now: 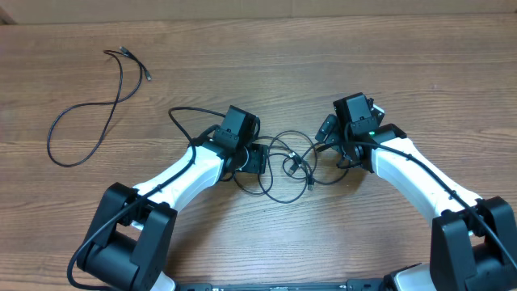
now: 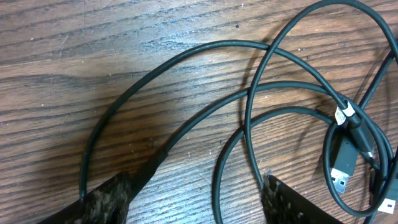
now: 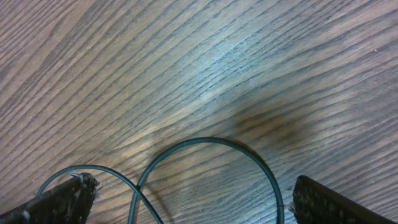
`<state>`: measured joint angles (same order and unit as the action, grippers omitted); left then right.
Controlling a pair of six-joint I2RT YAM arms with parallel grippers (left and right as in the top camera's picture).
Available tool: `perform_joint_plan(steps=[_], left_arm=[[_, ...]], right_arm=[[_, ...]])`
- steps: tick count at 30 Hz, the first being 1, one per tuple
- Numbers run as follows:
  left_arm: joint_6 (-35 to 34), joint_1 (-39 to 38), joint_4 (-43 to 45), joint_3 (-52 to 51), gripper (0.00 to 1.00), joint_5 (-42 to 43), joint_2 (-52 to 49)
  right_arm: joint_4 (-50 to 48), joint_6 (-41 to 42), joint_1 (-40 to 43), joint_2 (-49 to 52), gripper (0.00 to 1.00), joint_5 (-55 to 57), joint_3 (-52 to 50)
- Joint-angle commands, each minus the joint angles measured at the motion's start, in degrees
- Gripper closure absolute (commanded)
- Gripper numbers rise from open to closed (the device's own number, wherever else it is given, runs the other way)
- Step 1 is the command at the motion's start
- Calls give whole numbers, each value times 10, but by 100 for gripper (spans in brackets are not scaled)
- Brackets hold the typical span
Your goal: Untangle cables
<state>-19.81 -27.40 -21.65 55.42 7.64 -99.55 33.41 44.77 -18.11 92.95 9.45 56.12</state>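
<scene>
You've got the cable bunch (image 1: 291, 166) lying on the table (image 1: 266, 65) at the middle, right between your two grippers. Your left gripper (image 1: 257, 158) sits at the bunch's left edge. Your right gripper (image 1: 329, 136) is at its right edge, a little farther back. Off at the far left, well apart from all that, the loose cable (image 1: 85, 113) lies alone, its plug ends toward the back.

In the left wrist view, strands cross between the spread fingers (image 2: 109, 199), one running down to the left finger. A plug (image 2: 342, 165) lies to the right among overlapping loops.

In the right wrist view, one loop (image 3: 211, 143) arcs on the wood between that gripper's spread fingers (image 3: 65, 196).
</scene>
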Motion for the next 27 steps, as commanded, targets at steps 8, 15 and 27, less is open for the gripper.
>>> perform_joint_plan(steps=[8, 15, 27], left_arm=[[-10, -2, 0, -6, 33, -7, -5], [-10, -2, 1, -6, 32, -6, -5], [-11, -2, 0, -6, 32, 0, -5]], right_arm=[[-4, 2, -2, -9, 0, 10, -2], [-4, 2, -2, -9, 0, 10, -2], [-4, 2, -2, -9, 0, 10, -2]])
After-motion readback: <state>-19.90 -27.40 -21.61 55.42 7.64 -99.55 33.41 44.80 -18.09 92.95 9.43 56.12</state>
